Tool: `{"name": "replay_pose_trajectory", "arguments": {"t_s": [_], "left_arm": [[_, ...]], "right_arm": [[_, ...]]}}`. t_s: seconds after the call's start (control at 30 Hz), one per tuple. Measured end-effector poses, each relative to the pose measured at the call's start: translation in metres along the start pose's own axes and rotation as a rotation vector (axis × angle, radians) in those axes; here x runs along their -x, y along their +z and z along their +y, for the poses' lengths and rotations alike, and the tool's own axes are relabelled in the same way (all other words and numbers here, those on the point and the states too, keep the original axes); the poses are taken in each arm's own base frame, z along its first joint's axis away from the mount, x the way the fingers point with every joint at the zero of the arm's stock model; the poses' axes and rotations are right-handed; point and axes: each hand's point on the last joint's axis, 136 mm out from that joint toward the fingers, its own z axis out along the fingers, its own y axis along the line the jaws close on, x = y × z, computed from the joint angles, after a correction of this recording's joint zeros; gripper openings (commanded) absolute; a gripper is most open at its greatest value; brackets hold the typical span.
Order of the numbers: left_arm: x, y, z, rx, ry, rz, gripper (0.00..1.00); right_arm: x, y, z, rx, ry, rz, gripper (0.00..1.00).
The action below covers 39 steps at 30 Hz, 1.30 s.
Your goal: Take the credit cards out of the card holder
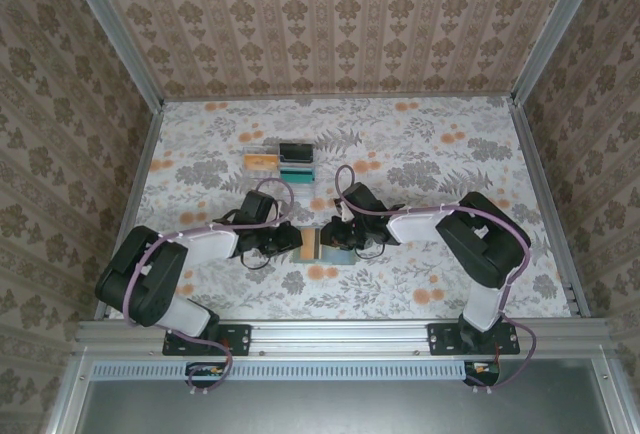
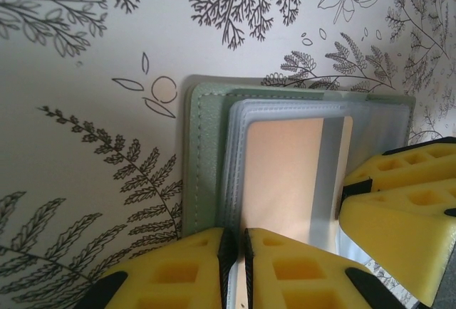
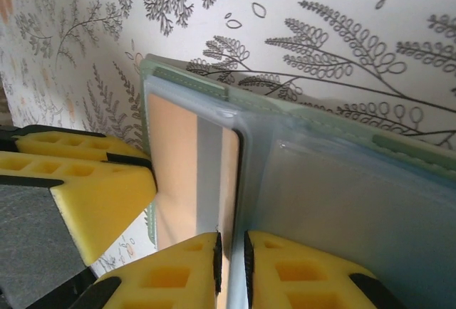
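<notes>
Now, top view, card holder (image 1: 335,252): soft sage-green bifold, open flat on the flower-print table (image 1: 450,154), with the left gripper (image 1: 299,243) and right gripper (image 1: 350,238) at either side of it.
Left wrist, materials: stitched green cover, paler glossy pockets, smooth peach credit card (image 2: 285,174) tucked inside.
Left wrist, left gripper: yellow fingers a sliver apart, closing on the card holder's pocket edge.
Right wrist, right gripper: fingers nearly closed, about to clamp a pocket leaf just beside the credit card.

Matt, stitched sage-green card holder (image 2: 206,152), its glossy translucent plastic sleeves over a smooth plastic credit card (image 2: 281,174); table (image 2: 85,74) covering matt floral print; left end effector (image 2: 234,252) matt yellow plastic.
</notes>
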Motion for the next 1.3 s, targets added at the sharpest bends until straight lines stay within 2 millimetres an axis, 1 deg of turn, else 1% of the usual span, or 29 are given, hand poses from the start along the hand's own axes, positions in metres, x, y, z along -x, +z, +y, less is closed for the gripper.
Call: {"name": "replay_pose_trajectory", "arguments": {"t_s": [0.07, 0.17, 0.23, 0.27, 0.3, 0.37, 0.4, 0.53, 0.77, 0.87, 0.93, 1.0, 1.1, 1.2, 1.3], "left_arm": [[0.0, 0.0, 0.0, -0.001, 0.002, 0.0, 0.16], [0.0, 0.0, 0.0, -0.001, 0.001, 0.0, 0.16], [0.0, 0.0, 0.0, 0.0, 0.001, 0.0, 0.16], [0.0, 0.0, 0.0, 0.0, 0.001, 0.0, 0.16], [0.0, 0.0, 0.0, 0.0, 0.001, 0.0, 0.15], [0.0, 0.0, 0.0, 0.003, 0.0, -0.001, 0.13], [0.0, 0.0, 0.0, 0.004, 0.0, -0.003, 0.09], [0.001, -0.002, 0.001, 0.012, 0.0, -0.009, 0.06], [-0.002, -0.002, 0.005, 0.036, -0.005, -0.007, 0.05], [-0.002, -0.002, 0.006, 0.038, -0.003, -0.008, 0.05], [-0.002, -0.002, 0.005, 0.038, -0.003, -0.008, 0.05], [-0.002, -0.002, 0.005, 0.038, -0.003, -0.008, 0.04], [-0.002, -0.002, 0.005, 0.039, -0.001, -0.007, 0.04], [-0.002, -0.001, 0.005, 0.042, 0.002, -0.009, 0.03], [-0.002, -0.001, 0.005, 0.042, 0.002, -0.009, 0.03]], "right_arm": [[0.001, 0.001, 0.002, 0.008, 0.0, -0.002, 0.19], [0.001, 0.001, 0.001, 0.009, 0.006, 0.0, 0.13], [0.001, 0.002, -0.001, 0.006, 0.015, 0.002, 0.13], [0.001, 0.002, -0.001, 0.007, 0.016, 0.002, 0.11], [0.001, 0.002, -0.001, 0.006, 0.019, 0.002, 0.06], [0.001, 0.002, -0.001, 0.006, 0.025, 0.001, 0.0], [0.001, 0.002, -0.001, 0.007, 0.026, 0.001, 0.0], [0.001, 0.002, -0.002, 0.011, 0.029, -0.004, 0.0], [-0.002, -0.011, -0.009, 0.013, 0.038, -0.02, 0.0], [-0.001, -0.013, -0.01, 0.013, 0.042, -0.024, 0.0], [-0.001, -0.013, -0.01, 0.013, 0.042, -0.024, 0.18], [-0.001, -0.013, -0.01, 0.015, 0.042, -0.024, 0.28], [0.001, -0.013, -0.005, 0.035, 0.043, -0.031, 0.28], [0.003, -0.01, -0.003, 0.049, 0.048, -0.037, 0.26], [0.003, -0.006, -0.005, 0.053, 0.055, -0.034, 0.21]]}}
